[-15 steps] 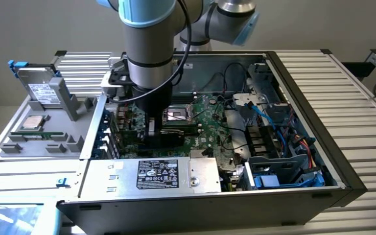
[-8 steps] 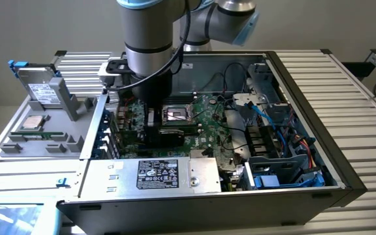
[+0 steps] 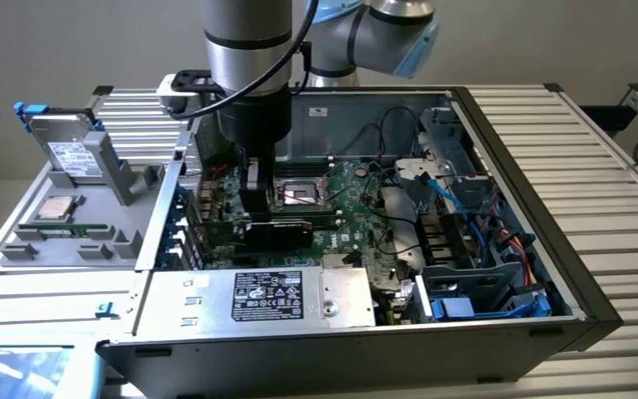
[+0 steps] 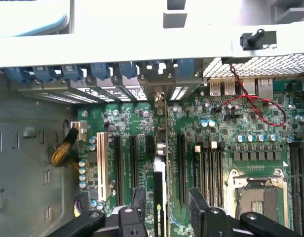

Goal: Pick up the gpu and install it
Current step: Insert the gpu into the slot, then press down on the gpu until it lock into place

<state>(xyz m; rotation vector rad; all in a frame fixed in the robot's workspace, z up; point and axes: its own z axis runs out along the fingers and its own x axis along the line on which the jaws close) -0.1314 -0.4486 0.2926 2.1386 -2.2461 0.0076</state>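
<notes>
While the arm reaches down into the open computer case (image 3: 585,274), the gripper (image 3: 255,193) hangs low over the motherboard (image 3: 347,208), directly above the gpu (image 3: 278,233). In the wrist view the gripper (image 4: 164,202) shows its two black fingers (image 4: 200,202) spread wide, one on each side of the gpu (image 4: 160,197), which stands on edge in the gap between them. Neither finger visibly presses on the card, so nothing is gripped. The gpu sits upright in a slot of the motherboard (image 4: 226,133), its silver bracket (image 4: 158,91) beyond the fingers at the case's rear wall, in line with the row of blue slot clips (image 4: 100,71). Empty black slots (image 4: 181,163) run parallel to the card on both sides of the fingers. Also beyond the fingers, a red-and-black twisted wire (image 4: 250,101) loops over the board, and the processor socket (image 4: 258,197) lies beside one finger. In the exterior view, a grey power supply (image 3: 258,299) with a black label sits nearer the camera than the fingers, and blue cables (image 3: 468,216) run along the case's side toward the exterior view's right. Outside the case, toward the exterior view's left of the fingers, a grey fixture tray (image 3: 70,241) rests on the tabletop (image 3: 618,158) and holds a hard drive (image 3: 76,154) propped upright.
</notes>
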